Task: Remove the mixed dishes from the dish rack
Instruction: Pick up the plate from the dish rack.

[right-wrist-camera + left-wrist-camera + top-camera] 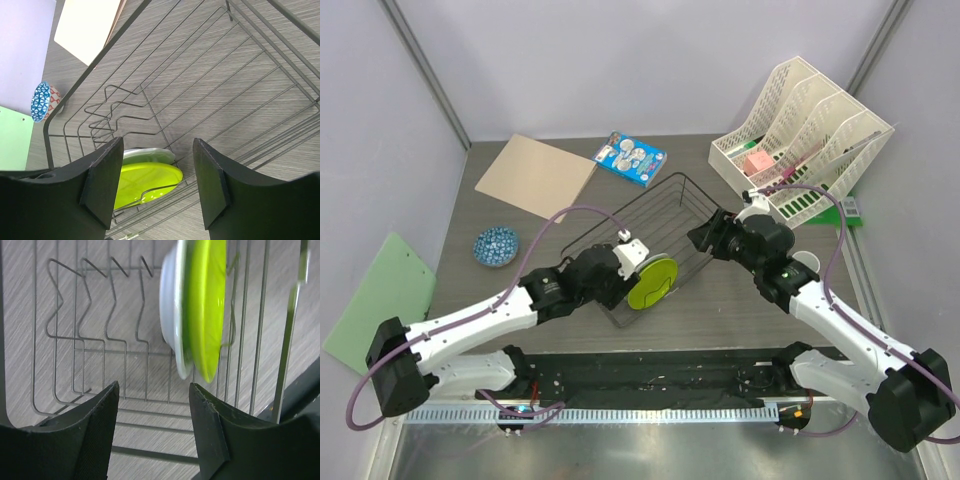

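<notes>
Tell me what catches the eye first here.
The lime plate stands on edge beside a white plate at the near end of the rack. The left end effector and right end effector are open, aimed into the rack. A blue bowl sits outside it, far left.

The right gripper (157,145) was seen with its two dark fingers spread apart above the dish rack (89,76). Between them, a lime-green plate (150,181) was held among the wire prongs, and a white plate (146,154) was pressed against its far side. Outside the rack, a blue speckled bowl (42,100) was set on the grey table (200,55), near a tan board (85,30).
</notes>
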Robot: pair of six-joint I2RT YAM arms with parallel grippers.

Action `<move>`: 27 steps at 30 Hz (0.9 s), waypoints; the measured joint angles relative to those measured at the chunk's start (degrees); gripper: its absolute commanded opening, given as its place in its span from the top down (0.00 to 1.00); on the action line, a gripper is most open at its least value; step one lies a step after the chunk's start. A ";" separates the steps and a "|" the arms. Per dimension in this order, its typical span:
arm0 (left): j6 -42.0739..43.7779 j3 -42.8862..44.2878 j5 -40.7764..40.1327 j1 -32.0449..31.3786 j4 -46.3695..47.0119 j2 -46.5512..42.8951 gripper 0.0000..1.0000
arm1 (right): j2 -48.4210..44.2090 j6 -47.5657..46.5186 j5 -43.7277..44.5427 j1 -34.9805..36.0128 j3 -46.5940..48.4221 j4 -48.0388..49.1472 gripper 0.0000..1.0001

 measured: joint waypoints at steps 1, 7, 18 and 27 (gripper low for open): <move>0.92 -0.83 0.39 -0.24 -0.07 -0.46 0.42 | 0.00 0.02 0.07 0.00 -0.02 0.00 0.37; 4.48 -1.57 1.09 -0.35 0.81 -3.10 0.43 | 0.15 0.02 0.17 0.00 -0.17 0.02 0.37; 7.39 -5.70 2.80 -0.35 6.78 -0.96 0.41 | 1.64 0.07 -0.24 0.00 -0.35 1.53 0.37; 7.45 -6.86 3.06 -0.33 11.26 3.82 0.45 | 1.29 1.42 -1.49 0.00 -5.42 3.82 0.37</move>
